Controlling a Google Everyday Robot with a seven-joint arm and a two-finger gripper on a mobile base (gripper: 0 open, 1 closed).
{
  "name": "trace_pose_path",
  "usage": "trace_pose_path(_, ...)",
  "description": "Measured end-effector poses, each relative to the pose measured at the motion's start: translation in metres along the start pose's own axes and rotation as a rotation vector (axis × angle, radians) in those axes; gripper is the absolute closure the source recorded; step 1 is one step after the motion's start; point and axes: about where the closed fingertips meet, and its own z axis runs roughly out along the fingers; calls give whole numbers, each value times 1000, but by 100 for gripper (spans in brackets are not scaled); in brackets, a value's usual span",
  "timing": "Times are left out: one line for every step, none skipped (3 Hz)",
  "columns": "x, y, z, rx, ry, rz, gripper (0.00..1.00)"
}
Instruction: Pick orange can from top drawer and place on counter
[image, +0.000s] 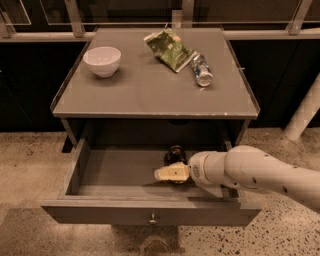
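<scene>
The top drawer stands open, its knob nearest. Inside, the end effector lies low at the right, just in front of the orange can, which stands dark near the drawer's back. Clenched or released, I cannot tell. It should close squarely on the can's middle, then lift clear of the desk's front lip.

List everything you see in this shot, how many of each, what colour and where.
bowl: one, white, counter's rear left
snack bag: one, green, counter's rear middle
drinks can: one, silver, lying right of the bag
counter: one, grey, above the drawer
top drawer: one, grey, pulled open
orange can: one, dark in shadow, inside the drawer
arm: one, white, reaching in from the right
gripper: one, pale yellow, inside the drawer, in front of the can
</scene>
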Motion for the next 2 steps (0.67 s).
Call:
trace_pose_path(8,-8,19,3,11,17,0)
trace_pose_path(16,-13,35,4,20,33,0)
